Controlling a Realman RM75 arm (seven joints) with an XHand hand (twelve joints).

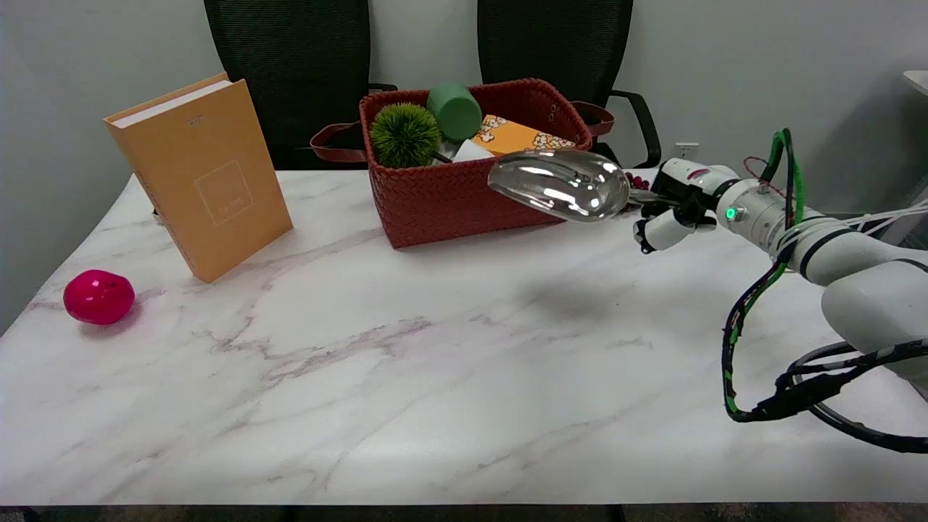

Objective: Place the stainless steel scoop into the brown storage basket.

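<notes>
Our right hand (670,214) grips the stainless steel scoop (562,185) by its handle, fingers closed around it, and holds it in the air just off the brown storage basket (464,199) near the table's (435,362) far edge. We judge pickup done; moving over the rim and releasing remain.

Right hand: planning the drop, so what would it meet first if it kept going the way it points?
Probably the brown basket: the right hand points left, its scoop leading; depth is unclear.
</notes>
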